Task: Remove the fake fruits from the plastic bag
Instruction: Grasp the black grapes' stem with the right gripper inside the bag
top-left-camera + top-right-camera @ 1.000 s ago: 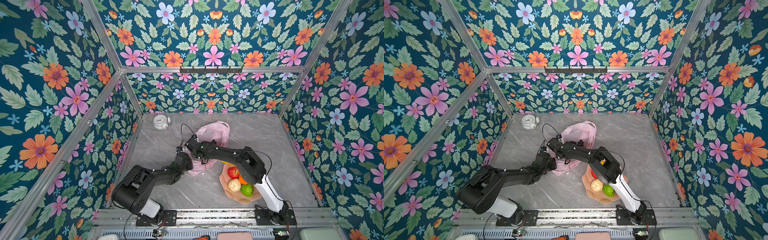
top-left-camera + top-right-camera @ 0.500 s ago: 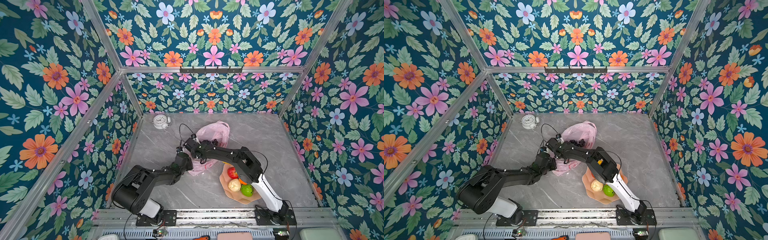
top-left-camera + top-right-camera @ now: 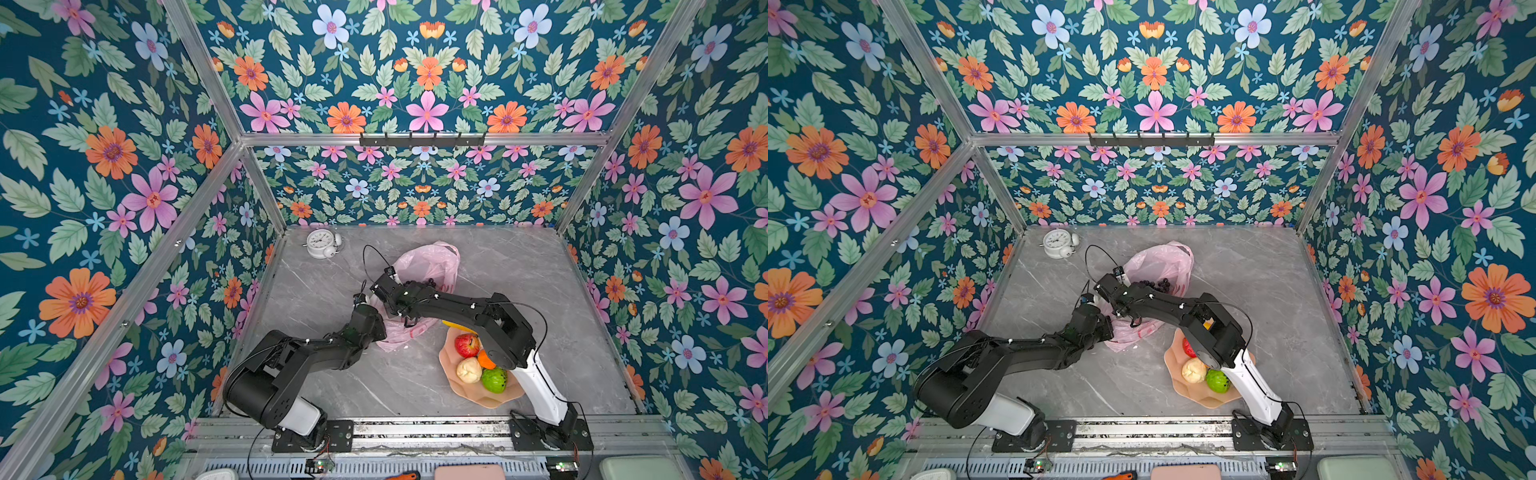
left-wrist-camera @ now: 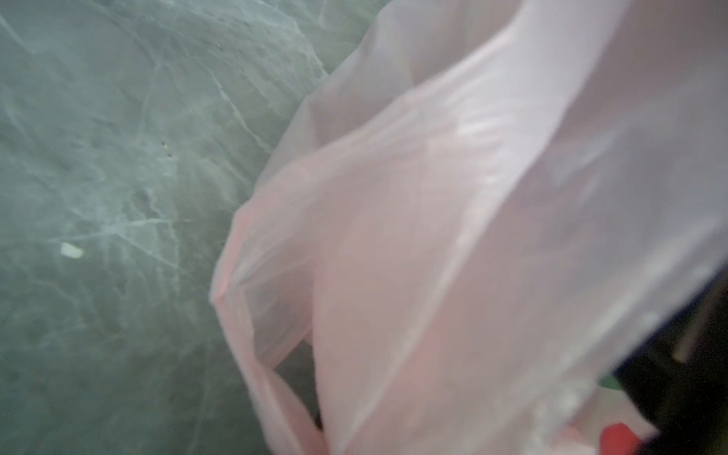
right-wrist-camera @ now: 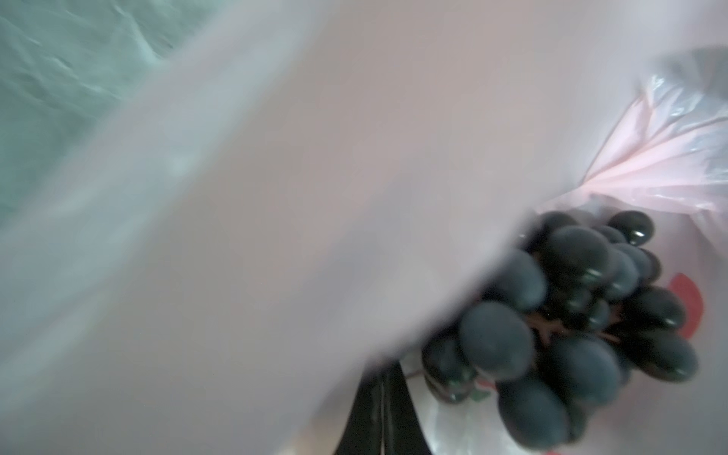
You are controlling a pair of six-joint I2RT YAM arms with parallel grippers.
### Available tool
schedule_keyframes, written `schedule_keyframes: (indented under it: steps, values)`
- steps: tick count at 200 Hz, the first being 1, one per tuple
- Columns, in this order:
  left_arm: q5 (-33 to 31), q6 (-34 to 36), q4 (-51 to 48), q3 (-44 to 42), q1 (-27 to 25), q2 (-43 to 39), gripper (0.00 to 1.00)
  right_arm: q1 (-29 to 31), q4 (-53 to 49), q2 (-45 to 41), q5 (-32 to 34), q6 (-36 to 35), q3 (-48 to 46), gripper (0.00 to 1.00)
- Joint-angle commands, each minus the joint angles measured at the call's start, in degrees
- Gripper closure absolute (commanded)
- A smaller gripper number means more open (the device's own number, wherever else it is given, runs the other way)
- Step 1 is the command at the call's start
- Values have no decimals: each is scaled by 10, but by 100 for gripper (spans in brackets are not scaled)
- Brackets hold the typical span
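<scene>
The pink plastic bag lies mid-table in both top views, with the dark grape bunch showing in its mouth. My right gripper reaches into that mouth from above. In the right wrist view its black fingers are pressed together on the bag's film, beside the grapes. My left gripper is shut on the bag's near end, and pink film fills the left wrist view, hiding the fingers. A red apple, an orange, a cream piece and a green fruit sit out of the bag.
Those fruits rest in a scalloped peach bowl at the front right, under my right arm's elbow. A white alarm clock stands at the back left. Floral walls close three sides, and a metal rail runs along the front.
My right gripper's jaws have closed, and its wrist has barely moved at the bag's mouth. The left arm and the bowl's fruits have not moved.
</scene>
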Motion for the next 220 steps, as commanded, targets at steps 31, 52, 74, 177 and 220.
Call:
schedule_keyframes:
  steps: [31,52,74,177,220]
  values:
    - [4,0,-48,7,0,1,93,0,39,-38,-47,6,-44,100]
    - [4,0,-53,10,0,1,93,1,45,-51,-58,14,-60,100]
    - [4,1,-62,16,0,3,93,0,51,-72,-71,18,-78,100]
    - [0,59,-167,125,1,18,93,-20,71,-187,-105,15,-164,100]
    - [-23,93,-162,148,1,23,93,-42,83,-236,-151,13,-201,100]
